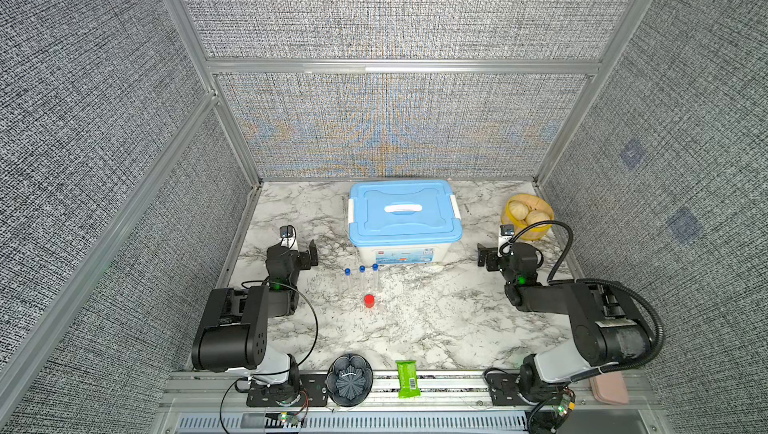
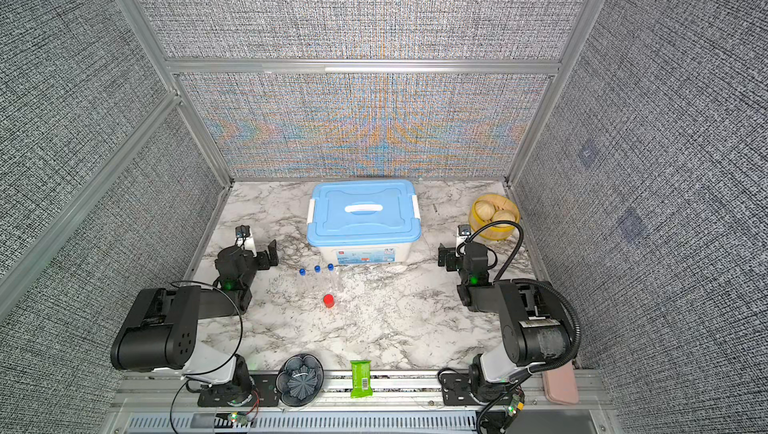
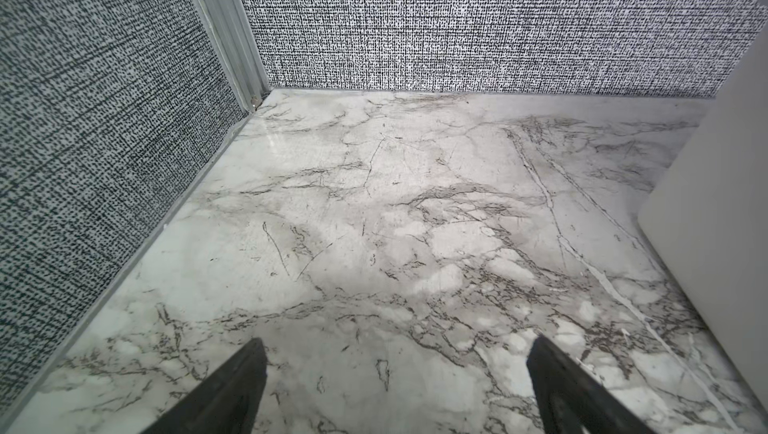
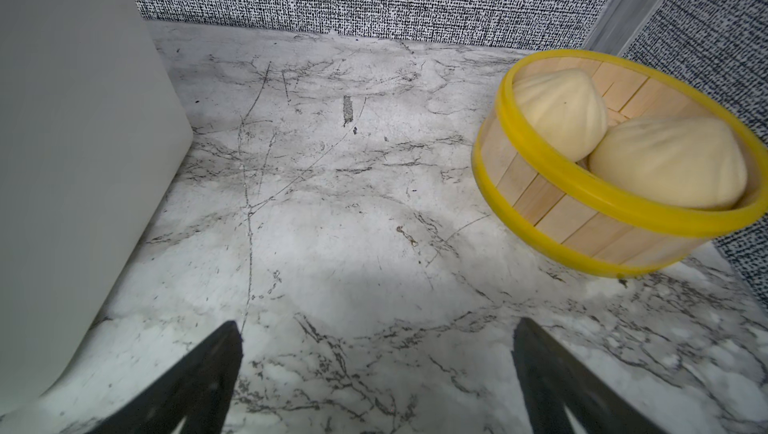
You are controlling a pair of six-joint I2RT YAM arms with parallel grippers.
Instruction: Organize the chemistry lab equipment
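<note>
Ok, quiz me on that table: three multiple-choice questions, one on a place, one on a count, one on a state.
1. Where is the red-capped vial? A at the near edge; B just in front of the blue-capped tubes; C in the far right corner.
2. How many blue-capped tubes? A two; B three; C five.
3. The blue-lidded box is: A closed; B open; C tipped over.
Answers: 1 B, it sits on the tubes' near side in both top views; 2 B, three blue caps show; 3 A, its lid sits flat on top.
</note>
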